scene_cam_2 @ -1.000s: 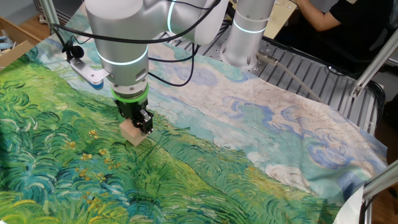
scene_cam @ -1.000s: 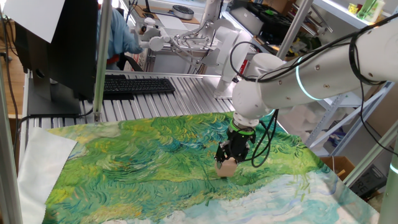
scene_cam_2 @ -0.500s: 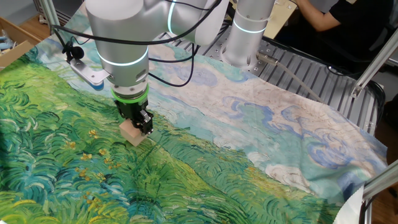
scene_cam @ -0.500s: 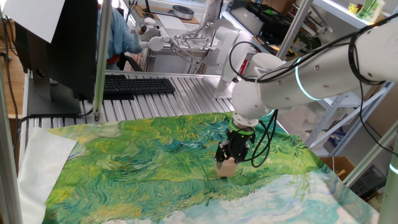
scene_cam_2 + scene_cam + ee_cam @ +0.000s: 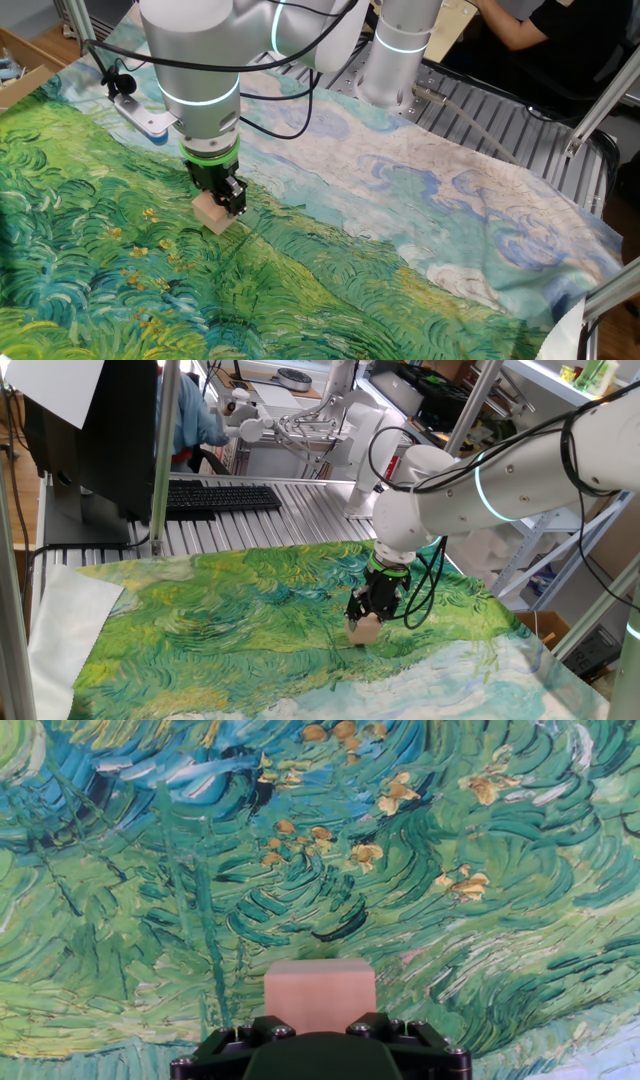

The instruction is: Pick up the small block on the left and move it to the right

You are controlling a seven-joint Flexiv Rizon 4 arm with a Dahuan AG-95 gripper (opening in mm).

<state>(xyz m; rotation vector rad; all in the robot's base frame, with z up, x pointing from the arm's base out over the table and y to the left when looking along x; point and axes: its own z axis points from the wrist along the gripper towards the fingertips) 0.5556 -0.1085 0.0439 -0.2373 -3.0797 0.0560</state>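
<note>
The small block (image 5: 368,628) is a plain tan wooden cube on the right part of the painted green cloth (image 5: 230,620). It also shows in the other fixed view (image 5: 209,212) and in the hand view (image 5: 320,992). My gripper (image 5: 364,618) comes straight down on it, with the black fingers on either side of the cube, shut on it. The cube's underside sits at or just above the cloth. In the other fixed view the gripper (image 5: 218,203) covers the cube's top right. In the hand view the gripper (image 5: 320,1025) has the cube centred between the jaws.
A black keyboard (image 5: 220,497) lies on the metal rails behind the cloth. A white sheet (image 5: 70,622) lies at the cloth's left edge. A second robot base (image 5: 398,55) stands at the cloth's far side. A person (image 5: 190,415) sits behind the table.
</note>
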